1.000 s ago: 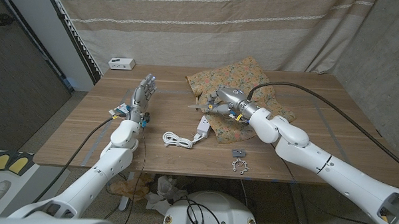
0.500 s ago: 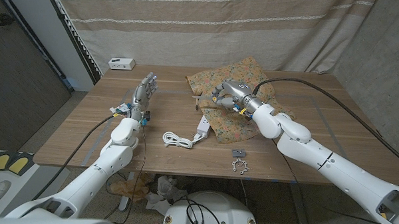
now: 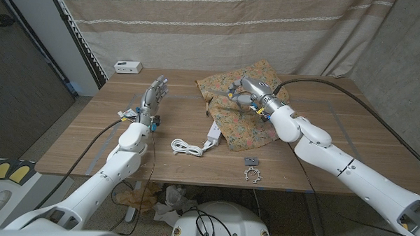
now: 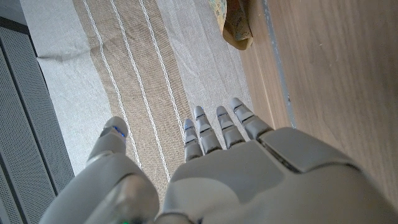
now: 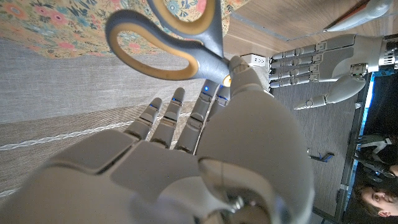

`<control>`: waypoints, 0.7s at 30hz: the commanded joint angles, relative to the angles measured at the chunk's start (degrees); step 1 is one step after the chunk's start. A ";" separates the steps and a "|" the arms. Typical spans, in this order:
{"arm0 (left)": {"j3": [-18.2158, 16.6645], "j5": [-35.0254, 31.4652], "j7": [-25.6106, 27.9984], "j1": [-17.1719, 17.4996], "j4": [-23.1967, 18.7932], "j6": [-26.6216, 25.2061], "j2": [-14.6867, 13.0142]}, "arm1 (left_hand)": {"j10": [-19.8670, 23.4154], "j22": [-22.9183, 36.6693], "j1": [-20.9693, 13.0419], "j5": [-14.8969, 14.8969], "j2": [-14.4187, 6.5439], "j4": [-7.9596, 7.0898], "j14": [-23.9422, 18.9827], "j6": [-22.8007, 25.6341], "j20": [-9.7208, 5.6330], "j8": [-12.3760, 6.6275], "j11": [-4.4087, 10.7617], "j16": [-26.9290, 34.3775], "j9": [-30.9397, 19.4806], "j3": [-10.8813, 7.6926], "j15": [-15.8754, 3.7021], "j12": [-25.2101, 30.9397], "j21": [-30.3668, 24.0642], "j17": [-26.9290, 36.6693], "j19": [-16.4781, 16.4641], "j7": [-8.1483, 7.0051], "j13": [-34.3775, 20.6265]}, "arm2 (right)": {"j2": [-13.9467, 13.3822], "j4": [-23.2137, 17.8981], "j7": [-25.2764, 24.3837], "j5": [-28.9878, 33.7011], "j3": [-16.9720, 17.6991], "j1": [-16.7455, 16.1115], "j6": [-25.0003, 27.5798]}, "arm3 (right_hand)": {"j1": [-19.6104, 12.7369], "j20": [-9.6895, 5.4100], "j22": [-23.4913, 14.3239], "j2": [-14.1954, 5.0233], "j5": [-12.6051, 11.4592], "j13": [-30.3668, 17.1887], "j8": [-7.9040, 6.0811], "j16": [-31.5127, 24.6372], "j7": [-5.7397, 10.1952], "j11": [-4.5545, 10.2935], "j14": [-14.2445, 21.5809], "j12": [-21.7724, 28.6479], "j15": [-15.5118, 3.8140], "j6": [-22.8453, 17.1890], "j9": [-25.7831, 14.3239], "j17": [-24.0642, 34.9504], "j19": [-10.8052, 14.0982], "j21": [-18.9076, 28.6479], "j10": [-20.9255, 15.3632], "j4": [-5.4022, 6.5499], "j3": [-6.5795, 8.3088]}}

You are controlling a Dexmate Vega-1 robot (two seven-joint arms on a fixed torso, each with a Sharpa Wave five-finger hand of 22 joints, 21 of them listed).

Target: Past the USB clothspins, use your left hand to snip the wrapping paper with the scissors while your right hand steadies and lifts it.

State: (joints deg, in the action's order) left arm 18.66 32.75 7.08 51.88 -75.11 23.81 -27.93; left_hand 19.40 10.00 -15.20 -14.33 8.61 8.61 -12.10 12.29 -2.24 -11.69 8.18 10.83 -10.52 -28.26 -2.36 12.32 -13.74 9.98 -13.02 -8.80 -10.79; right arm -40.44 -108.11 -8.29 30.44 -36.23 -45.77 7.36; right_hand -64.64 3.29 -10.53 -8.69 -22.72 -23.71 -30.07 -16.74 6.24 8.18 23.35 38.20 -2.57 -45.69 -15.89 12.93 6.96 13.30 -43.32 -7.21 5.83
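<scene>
— Where are your hands right now?

— Your left hand (image 3: 155, 96) stands raised over the left half of the table (image 3: 90, 135), fingers straight and spread, holding nothing. The left wrist view shows the same: its fingers (image 4: 219, 127) are stretched out, with the striped curtain (image 4: 137, 68) beyond them.

— And your right?

— Your right hand (image 3: 247, 91) is up over the wrapping paper (image 3: 246, 123) toward the table's far edge, and it has the scissors (image 5: 171, 40). In the right wrist view the grey and yellow handle loops sit at your fingertips, the thumb pressed against the handle. In the head view the scissors are too hidden by the hand to make out.

— Where does the paper lie?

— The floral sheet lies crumpled on the table's far right part, running from the far edge down toward the middle. Its near left edge comes just beside a white block-shaped piece (image 3: 212, 135).

— What else is on the table?

— A coiled white cable (image 3: 186, 146) sits near the middle, joined to that white piece. A small dark block (image 3: 250, 161) and a small ring-shaped part (image 3: 252, 177) lie by the near edge. A white box (image 3: 128, 67) sits at the far left corner.
</scene>
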 commanded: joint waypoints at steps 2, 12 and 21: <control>0.24 -0.40 1.42 0.35 -2.49 -1.68 -0.18 | 0.58 0.20 -0.11 -0.35 -0.37 0.00 -0.70 0.60 -2.33 -0.43 -0.14 0.26 -0.25 0.29 -6.45 0.44 0.40 0.11 -0.45 0.05 -0.31 | -1.19 0.20 -1.15 -6.35 2.43 -0.92 -3.50 | -1.67 0.20 -0.17 -1.12 -0.03 -1.02 -0.26 -0.47 2.54 3.84 0.64 0.27 -9.47 -4.22 0.06 0.29 0.77 -0.23 -11.41 0.13 0.34; 0.54 -0.72 1.67 0.34 -2.66 -1.75 0.11 | 0.93 0.20 -0.45 -0.44 -0.52 0.09 -0.99 3.03 -2.23 -1.14 0.08 0.18 -0.36 0.21 -6.40 0.37 0.75 0.13 -0.69 -0.19 -0.34 | -1.34 0.91 -0.73 -11.57 4.00 -1.04 -7.35 | -1.71 0.38 -0.18 -1.11 0.18 -1.29 -0.19 -0.59 2.54 3.92 0.92 0.29 -9.42 -4.13 0.22 0.38 0.92 -0.25 -11.05 0.22 0.30; 0.82 -0.97 1.02 -0.43 -1.65 -1.26 0.36 | 1.23 0.21 -0.59 -0.46 -0.54 0.11 -1.07 2.09 -2.22 -0.60 -0.06 0.13 -0.37 0.21 -6.34 0.38 0.94 0.14 -0.78 -0.23 -0.35 | -1.13 1.32 -1.10 -14.27 5.01 -1.41 -9.08 | -1.71 0.41 -0.20 -1.16 0.34 -1.27 -0.11 -0.61 2.55 3.85 0.97 0.32 -9.36 -4.02 0.34 0.45 1.14 -0.22 -11.10 0.32 0.29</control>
State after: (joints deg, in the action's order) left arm 19.16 32.14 8.48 52.16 -77.46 22.27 -27.85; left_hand 20.01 10.00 -15.48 -14.33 8.33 8.61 -12.71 14.62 -2.16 -12.54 8.19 10.82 -10.83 -28.26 -2.36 12.32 -12.86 9.98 -13.09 -9.12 -11.09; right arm -41.60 -107.32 -9.12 19.83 -32.63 -46.75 0.76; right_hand -64.97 3.60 -10.53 -8.37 -22.44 -23.71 -29.73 -16.96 5.84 8.18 23.86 38.12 -2.65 -46.11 -15.46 13.20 7.29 13.30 -43.33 -7.22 5.83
